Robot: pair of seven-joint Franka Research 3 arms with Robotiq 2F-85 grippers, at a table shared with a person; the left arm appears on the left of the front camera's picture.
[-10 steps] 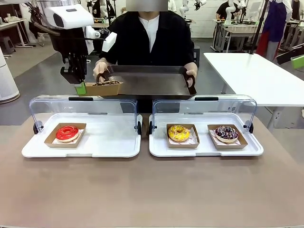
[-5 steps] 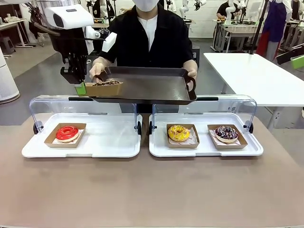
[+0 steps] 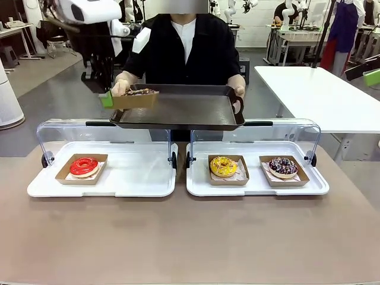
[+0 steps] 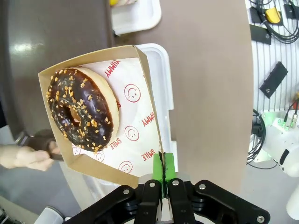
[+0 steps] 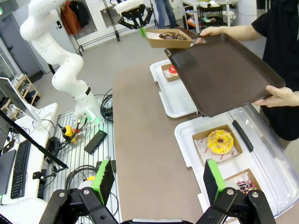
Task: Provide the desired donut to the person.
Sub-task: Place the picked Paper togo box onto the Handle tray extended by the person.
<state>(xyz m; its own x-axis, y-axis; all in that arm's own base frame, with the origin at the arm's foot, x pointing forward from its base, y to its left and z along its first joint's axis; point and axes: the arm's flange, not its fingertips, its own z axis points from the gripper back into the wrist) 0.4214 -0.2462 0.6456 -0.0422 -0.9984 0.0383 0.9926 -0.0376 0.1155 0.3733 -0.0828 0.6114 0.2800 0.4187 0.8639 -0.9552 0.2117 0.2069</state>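
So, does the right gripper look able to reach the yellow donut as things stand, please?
Probably yes: the right gripper is open, the yellow donut sits uncovered with its clear lid swung back, and the tray is held higher, farther back.

A robotics lab staged as a donut counter is indicated. White display trays point(image 3: 101, 191) with clear hinged lids are laid out on the brown table point(image 3: 190, 243). Beside that table a keyboard point(image 5: 19, 170) and loose cables point(image 5: 81, 173) are seen, and beyond it a white worktable point(image 3: 320, 95).
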